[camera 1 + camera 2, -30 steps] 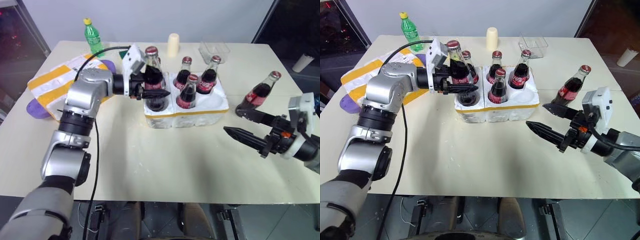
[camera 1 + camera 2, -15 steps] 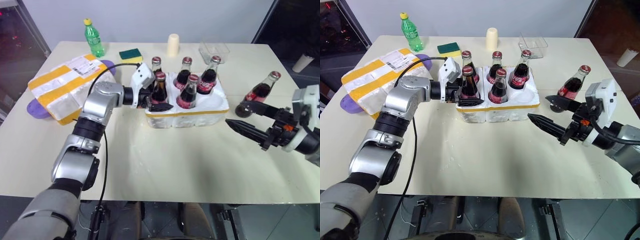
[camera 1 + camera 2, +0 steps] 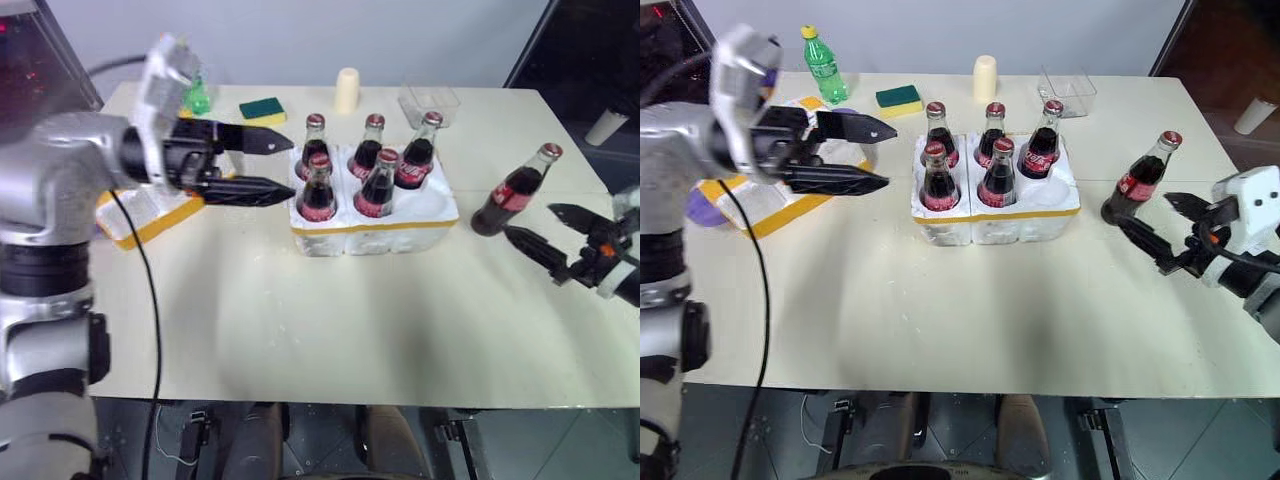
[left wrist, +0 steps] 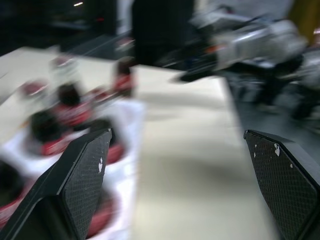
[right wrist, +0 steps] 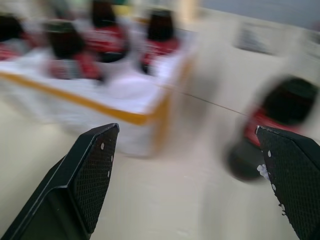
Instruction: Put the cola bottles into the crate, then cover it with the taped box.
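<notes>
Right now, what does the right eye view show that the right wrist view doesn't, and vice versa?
The right eye view adds the open left gripper, the taped box, the green bottle and the sponge. The right wrist view adds a close look between the open right gripper. Both show the crate holding cola bottles and the sixth bottle outside it.

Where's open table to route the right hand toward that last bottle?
Bare table runs along the near edge, in front of the crate, and between it and the lone cola bottle. The right gripper is open there. The far side is crowded: sponge, clear container, green bottle.
</notes>
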